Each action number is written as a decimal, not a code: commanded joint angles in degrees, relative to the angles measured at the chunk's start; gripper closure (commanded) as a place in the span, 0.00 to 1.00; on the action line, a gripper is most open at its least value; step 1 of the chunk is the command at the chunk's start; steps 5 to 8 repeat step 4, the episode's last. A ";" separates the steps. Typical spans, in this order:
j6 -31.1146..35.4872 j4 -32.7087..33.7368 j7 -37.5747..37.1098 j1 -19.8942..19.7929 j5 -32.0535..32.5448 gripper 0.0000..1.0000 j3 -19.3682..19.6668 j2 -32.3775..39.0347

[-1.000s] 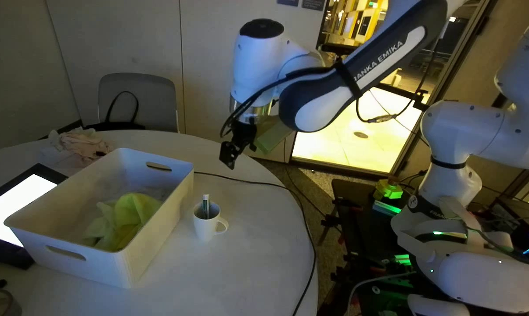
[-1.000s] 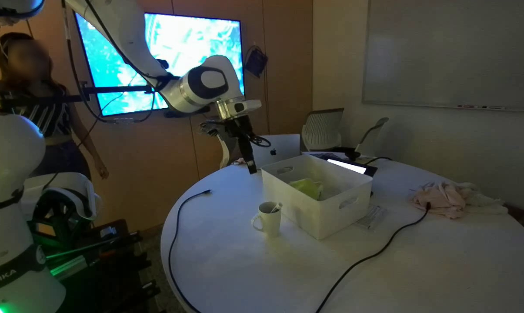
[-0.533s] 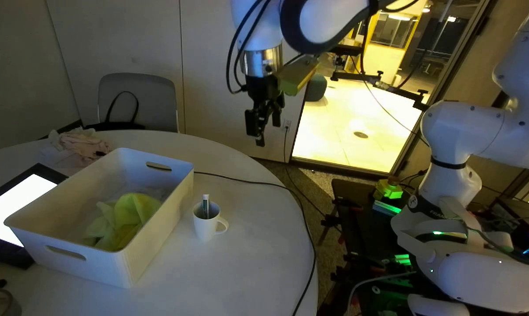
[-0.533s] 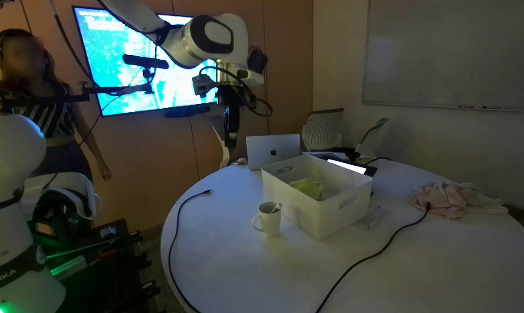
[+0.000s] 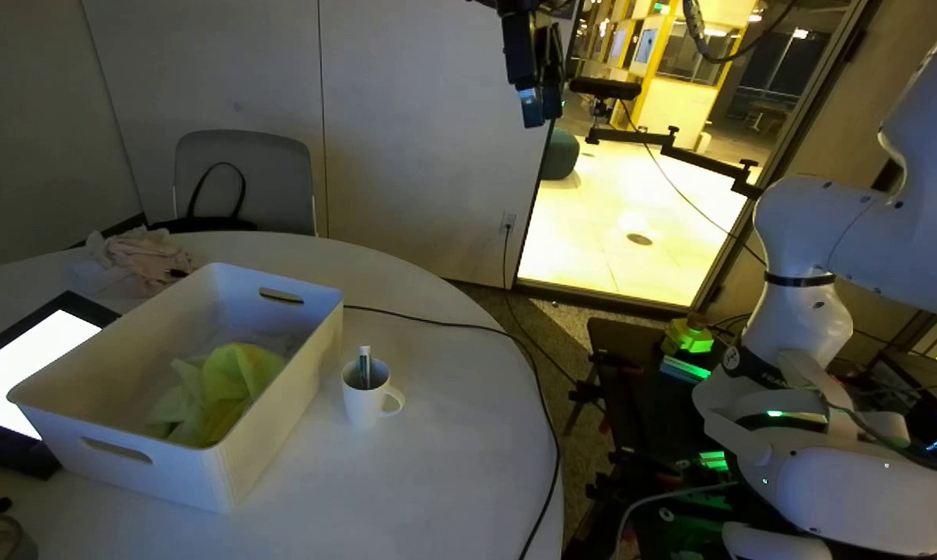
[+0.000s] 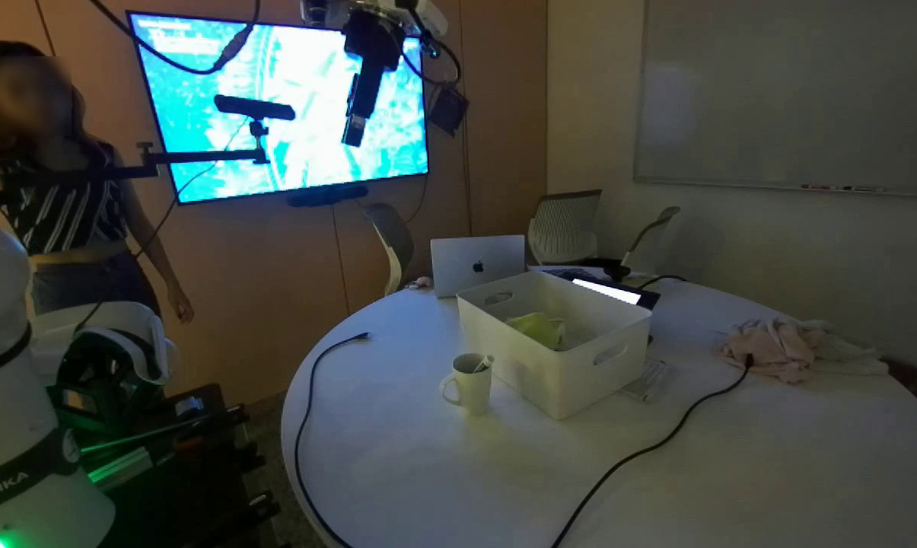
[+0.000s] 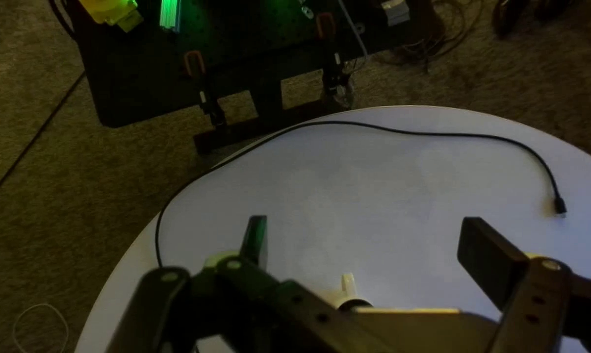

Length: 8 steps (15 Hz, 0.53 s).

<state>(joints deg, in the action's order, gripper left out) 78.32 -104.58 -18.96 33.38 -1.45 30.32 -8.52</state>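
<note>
White mug [image 5: 365,406], a slim stick [image 5: 365,362] leaned inside, is set just beside the bin [image 5: 281,412] on the worktop [image 5: 452,451]; high above, the claw [image 7: 369,240] is spread wide, nothing gripped.

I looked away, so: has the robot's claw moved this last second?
Yes, up and leftward in an exterior view: the gripper now shows against the wall screen; a second ago it showed below that screen.
</note>
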 commanded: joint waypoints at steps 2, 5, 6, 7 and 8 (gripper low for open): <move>-0.10 -0.68 1.58 -16.17 -1.23 0.00 -14.54 0.99; 0.03 -1.14 1.38 -16.42 -1.03 0.00 -15.34 1.79; 0.03 -1.14 1.38 -16.42 -1.03 0.00 -15.34 1.79; 0.03 -1.14 1.38 -16.42 -1.03 0.00 -15.34 1.79; 0.03 -1.14 1.38 -16.42 -1.03 0.00 -15.34 1.79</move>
